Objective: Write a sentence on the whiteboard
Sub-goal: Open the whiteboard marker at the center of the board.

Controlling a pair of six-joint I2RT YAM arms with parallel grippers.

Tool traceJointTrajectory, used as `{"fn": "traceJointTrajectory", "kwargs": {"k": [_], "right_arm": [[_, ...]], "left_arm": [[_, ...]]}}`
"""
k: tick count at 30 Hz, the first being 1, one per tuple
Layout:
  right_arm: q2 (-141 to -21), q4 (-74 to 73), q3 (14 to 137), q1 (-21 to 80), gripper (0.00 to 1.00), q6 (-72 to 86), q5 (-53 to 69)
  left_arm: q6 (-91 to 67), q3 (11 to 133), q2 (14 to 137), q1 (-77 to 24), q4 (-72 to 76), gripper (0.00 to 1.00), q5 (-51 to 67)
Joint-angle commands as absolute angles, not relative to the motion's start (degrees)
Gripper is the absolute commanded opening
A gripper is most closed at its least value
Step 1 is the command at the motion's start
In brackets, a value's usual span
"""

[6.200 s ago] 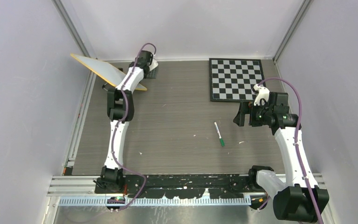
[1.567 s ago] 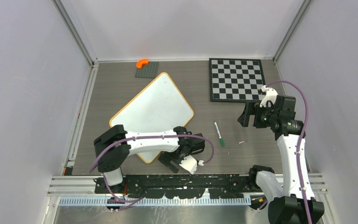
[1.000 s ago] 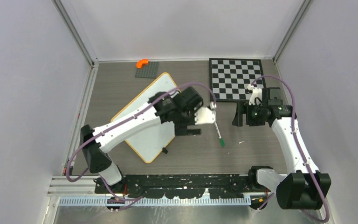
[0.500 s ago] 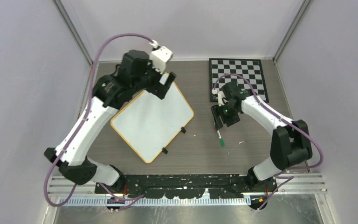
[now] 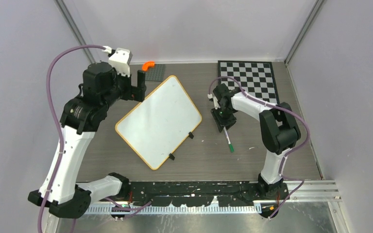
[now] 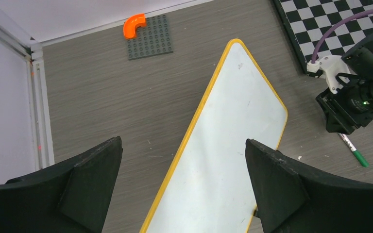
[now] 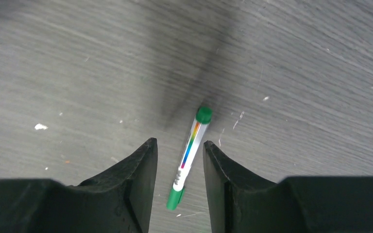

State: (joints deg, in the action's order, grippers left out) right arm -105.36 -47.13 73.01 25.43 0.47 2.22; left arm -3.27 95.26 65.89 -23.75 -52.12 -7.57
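**Top external view: whiteboard flat, pen between right jaws**

Note whiteboard (image 5: 158,121) lying flat on table (image 5: 199,162), left of centre, turned corner-on like a diamond. Read its face as plain white in top and left wrist (image 6: 228,145) views. Note two black clip feet on its near-right edge.

Find pen (image 5: 228,141) on bare table just right of whiteboard, apart from it, green tip toward near edge. Find right gripper (image 5: 222,125) lowered over far end of pen. In right wrist view, see pen (image 7: 189,155) between jaws of right gripper (image 7: 178,142), jaws narrowed to a slim gap. Note clear space on one side; cannot tell contact on other. Treat pen as not clamped.

Find left gripper (image 5: 138,87) raised over far-left part of table. In left wrist view, see left gripper (image 6: 182,145) spread wide, nothing between fingers.

Farther out, note grey stud plate (image 5: 155,73) with orange curved piece (image 5: 148,64) at far edge, and chequered board (image 5: 246,82) at far right.
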Motion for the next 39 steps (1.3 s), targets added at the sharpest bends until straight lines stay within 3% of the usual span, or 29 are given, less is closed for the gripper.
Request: {"fn": "traceJointTrajectory", "kwargs": {"k": [1, 5, 14, 19, 28, 33, 39], "right_arm": [[-108.08, -46.50, 75.72, 25.44, 0.43, 2.41, -0.79], [-110.33, -46.41, 75.80, 25.44, 0.41, 3.25, -2.75], [-108.81, -48.80, 80.63, 23.85, 0.01, 6.76, 1.66], [-98.58, -48.33, 86.79, 20.73, 0.00, 9.81, 8.08], [-82.50, -40.83, 95.54, 18.19, 0.00, 23.24, 14.72], [-79.48, -38.15, 98.48, 18.19, 0.00, 30.86, 16.26], [-78.59, -39.45, 98.28, 18.26, 0.00, 39.64, 11.45]], "left_arm": [[-4.75, 92.63, 62.20, -22.79, -50.07, 1.00, -5.22], [-4.66, 89.79, 60.76, -22.76, -49.60, 1.00, -4.75], [-0.29, 93.53, 64.45, -22.77, -54.56, 1.00, 7.61], [2.22, 99.43, 68.72, -22.76, -59.87, 1.00, 20.43], [-4.53, 101.42, 72.51, -23.12, -53.40, 1.00, 36.01], [-5.91, 102.56, 75.39, -26.70, -48.66, 1.00, 33.15], [-3.68, 104.08, 81.19, -33.69, -46.60, 0.92, 25.27]]}}
